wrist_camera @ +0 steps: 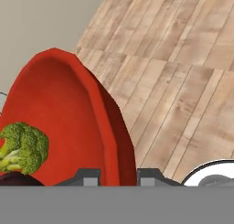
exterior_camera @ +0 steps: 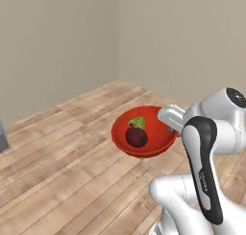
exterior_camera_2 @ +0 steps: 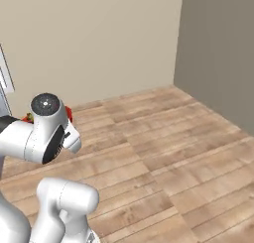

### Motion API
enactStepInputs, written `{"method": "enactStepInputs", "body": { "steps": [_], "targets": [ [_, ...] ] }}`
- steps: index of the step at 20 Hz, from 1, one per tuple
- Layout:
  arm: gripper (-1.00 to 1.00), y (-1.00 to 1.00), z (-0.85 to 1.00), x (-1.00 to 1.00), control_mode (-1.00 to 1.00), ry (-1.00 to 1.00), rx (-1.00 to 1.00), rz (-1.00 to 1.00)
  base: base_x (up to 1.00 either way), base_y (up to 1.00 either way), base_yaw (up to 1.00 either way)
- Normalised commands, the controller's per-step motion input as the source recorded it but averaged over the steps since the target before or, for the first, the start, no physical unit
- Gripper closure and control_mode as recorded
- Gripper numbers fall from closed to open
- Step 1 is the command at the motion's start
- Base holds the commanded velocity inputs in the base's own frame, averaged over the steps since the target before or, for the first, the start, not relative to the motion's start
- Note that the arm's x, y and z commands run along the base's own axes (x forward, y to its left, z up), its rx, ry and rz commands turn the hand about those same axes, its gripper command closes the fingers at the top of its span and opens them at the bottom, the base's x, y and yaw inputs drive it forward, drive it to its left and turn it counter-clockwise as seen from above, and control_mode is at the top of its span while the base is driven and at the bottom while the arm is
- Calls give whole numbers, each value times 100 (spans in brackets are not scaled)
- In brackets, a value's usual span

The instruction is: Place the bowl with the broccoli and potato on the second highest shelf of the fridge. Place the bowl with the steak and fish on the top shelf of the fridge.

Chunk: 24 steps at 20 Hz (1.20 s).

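1. Over the wooden floor [exterior_camera: 57,157], the white arm [exterior_camera: 204,181] is carrying a red bowl [exterior_camera: 144,132] in mid-air, with plain beige walls [exterior_camera: 57,42] meeting in a corner behind it.
2. That bowl is holding the dark maroon potato [exterior_camera: 136,136] with the little broccoli [exterior_camera: 138,122] touching it, so I'm guessing this is the one heading for the second highest shelf.
3. The pincer [wrist_camera: 118,176] is clamping narrow on the bowl's rim, one finger on each side of the wall.
4. Progress-wise, it's looking like nothing is shelved yet: this bowl is mid-transport, and the steak-and-fish bowl is waiting its turn.
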Motion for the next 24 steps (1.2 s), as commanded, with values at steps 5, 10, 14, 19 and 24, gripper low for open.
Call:
{"method": "enactStepInputs", "body": {
  "steps": [5, 10, 14, 19, 24],
  "targets": [
    [100, 0, 0, 0, 100, 0, 0, 0, 34, -10, 68],
    [100, 0, 0, 0, 100, 0, 0, 0, 43, -9, 62],
    [100, 0, 0, 0, 100, 0, 0, 0, 42, -75, 35],
    [100, 0, 0, 0, 100, 0, 0, 0, 94, -83, 30],
    [100, 0, 0, 0, 100, 0, 0, 0, 100, -59, 19]
  ]
}}
